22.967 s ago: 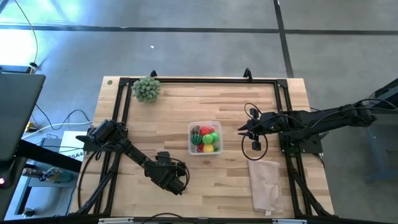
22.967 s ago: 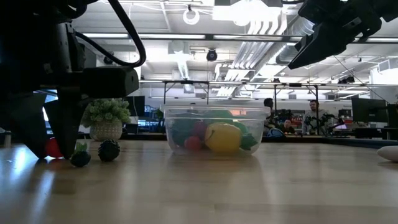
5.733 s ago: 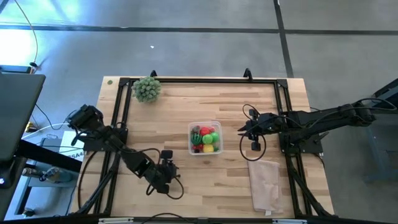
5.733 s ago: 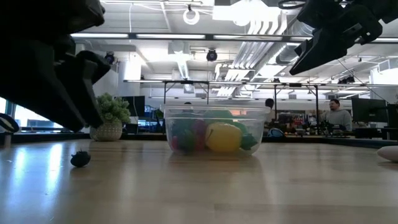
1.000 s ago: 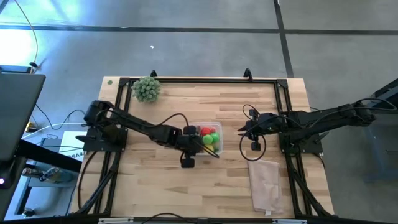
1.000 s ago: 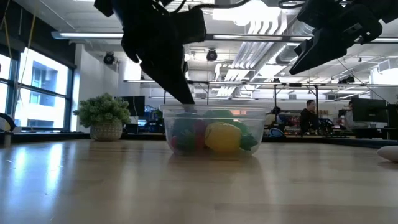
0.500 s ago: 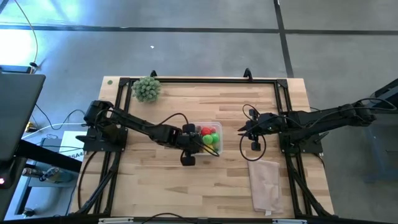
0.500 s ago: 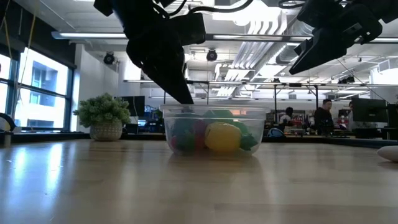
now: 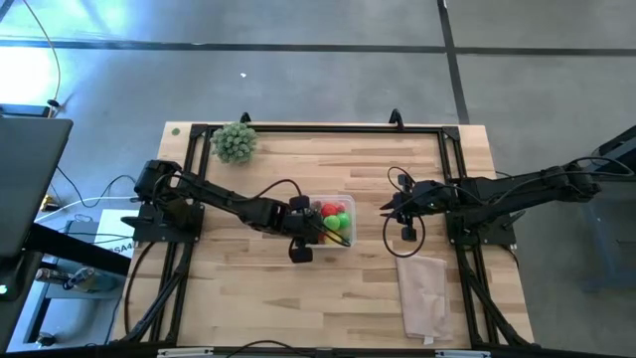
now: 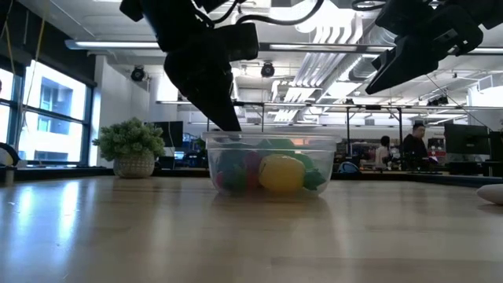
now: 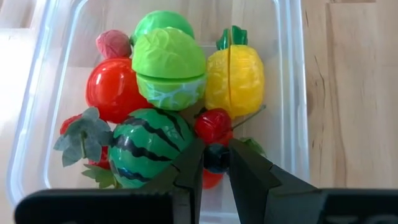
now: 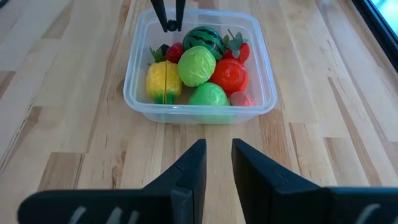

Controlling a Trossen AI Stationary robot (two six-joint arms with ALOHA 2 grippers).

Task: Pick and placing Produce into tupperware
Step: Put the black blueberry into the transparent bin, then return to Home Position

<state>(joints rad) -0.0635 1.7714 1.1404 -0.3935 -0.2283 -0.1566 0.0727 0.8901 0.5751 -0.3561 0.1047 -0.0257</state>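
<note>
The clear tupperware (image 9: 348, 201) sits mid-table, holding the produce: a striped green ball (image 11: 146, 146), a red tomato (image 11: 111, 87), a green cabbage (image 11: 169, 67), a yellow fruit (image 11: 236, 74), a dark-red cherry (image 11: 213, 126) and a strawberry. My left gripper (image 11: 216, 163) hovers just above the container's near-left part, shut on a tiny dark berry (image 11: 216, 155). It also shows in the low view (image 10: 228, 126) and the right wrist view (image 12: 169, 25). My right gripper (image 12: 217, 162) hovers slightly open to the container's right (image 9: 386, 209), raised off the table. My left gripper pinches the tiny dark berry (image 11: 216, 157) between its two fingertips. The fingers come from above, pointing down into the tupperware. The berry is just over the other fruit, beside the cherry and the striped ball; whether it rests on them I cannot tell.
A bushy pale-green plant (image 9: 235, 142) stands at the far-left corner. A folded beige cloth (image 9: 424, 293) lies near the right edge. Black frame rails run along the table's sides. Bare wood lies in front of the container. People show in the room behind (image 10: 413, 145).
My left gripper has moved up and across from the near-left of the table to over the tupperware, now shut on the berry. The right arm has kept still.
</note>
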